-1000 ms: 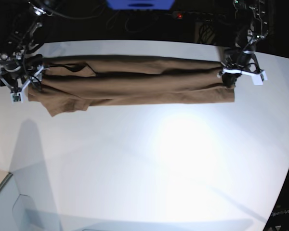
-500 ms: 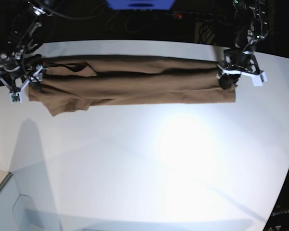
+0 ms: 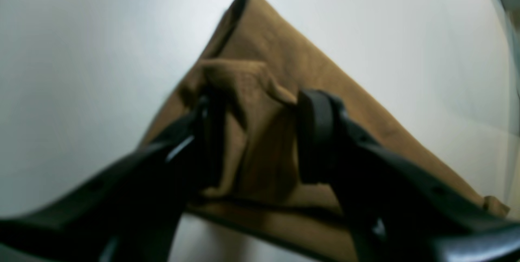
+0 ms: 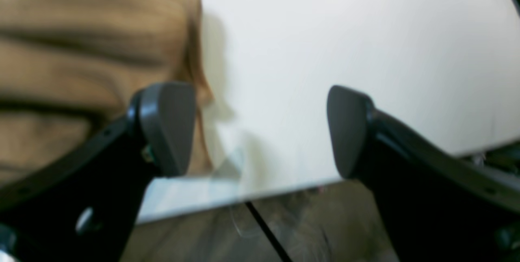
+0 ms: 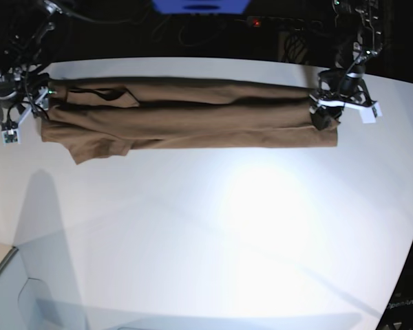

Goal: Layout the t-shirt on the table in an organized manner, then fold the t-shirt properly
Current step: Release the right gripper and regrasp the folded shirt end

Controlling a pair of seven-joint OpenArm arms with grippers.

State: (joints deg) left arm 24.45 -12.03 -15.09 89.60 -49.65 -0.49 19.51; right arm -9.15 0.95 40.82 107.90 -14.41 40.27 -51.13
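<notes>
brown t-shirt (image 5: 193, 113) in a long band along the table's (image 5: 213, 234) far edge, left jaws parted around a raised fold, right jaws wide open and empty

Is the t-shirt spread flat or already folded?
Folded. The t-shirt lies on the table as a long narrow band with lengthwise creases, one sleeve sticking out at one end.

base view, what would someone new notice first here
A plain brown cloth t-shirt lies folded into a long narrow band across the far side of the glossy white table. One arm stands at each end: the right gripper has its jaws wide apart with nothing between them, just off the cloth's edge, and the left gripper has a raised bunch of brown cloth between its parted fingers.
</notes>
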